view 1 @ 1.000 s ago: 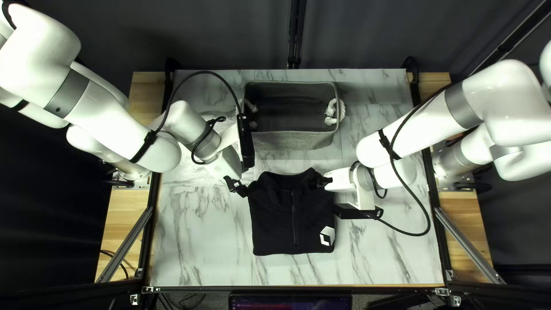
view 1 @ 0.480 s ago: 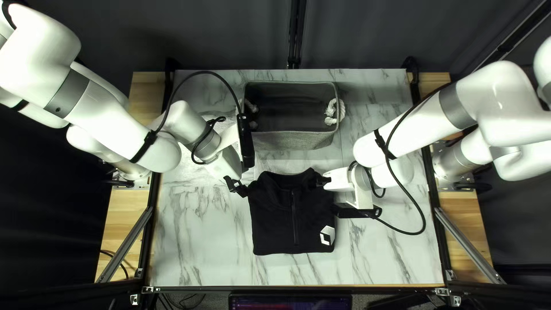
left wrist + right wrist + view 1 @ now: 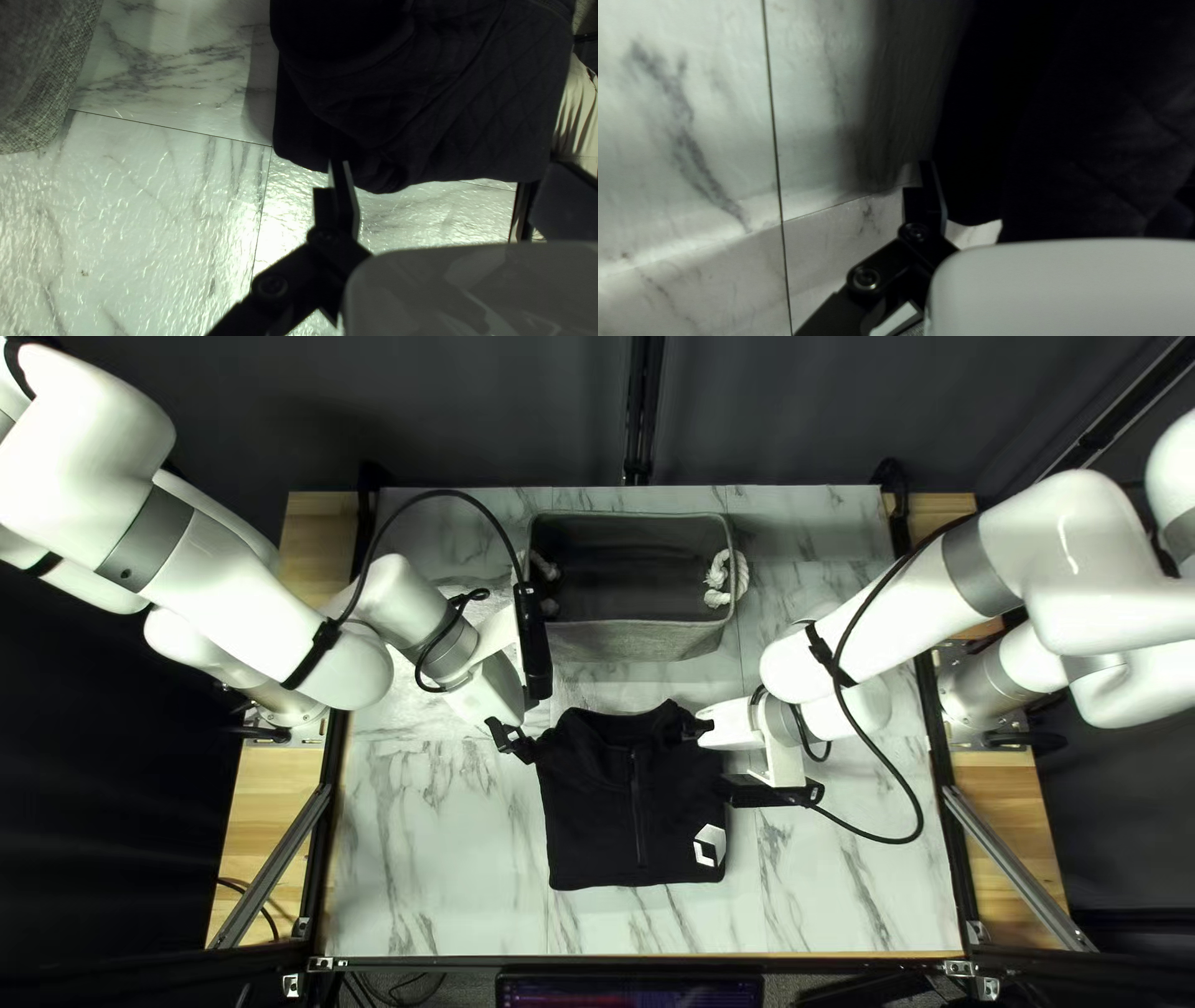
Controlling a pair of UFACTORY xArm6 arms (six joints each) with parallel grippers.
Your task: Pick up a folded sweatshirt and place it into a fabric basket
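Fingers open or closed on cloth: cannot tell, for either the left gripper (image 3: 338,163) or the right gripper (image 3: 926,163).

Location: folded dark sweatshirt (image 3: 632,821) lies flat on the table (image 3: 436,871). From both tips the bulk of it runs toward the table's near edge. Left gripper is at one shoulder corner, right gripper at the opposite shoulder, the collar (image 3: 623,732) between the two. Wrist views: cloth directly ahead of the left gripper; at the right gripper, cloth close beside the tip.

Axis: bundle looks about as wide as deep, so no clear long axis. Zip (image 3: 639,809) runs roughly far-to-near, square to the line joining the grippers.

Nearer arm: no clear winner; both are at the garment. Right reaches further in over its shoulder, left sits at the outer edge.

Basket: fabric basket (image 3: 641,641) stands upright beyond both tips, toward the far edge, opening up.

Judgement: pickup stage, nothing raised. Next move wants a firm hold on both shoulders, then a level lift and a carry away from the near edge. Risk: lower half, unsupported, may sag, unfold or catch the basket's near wall.
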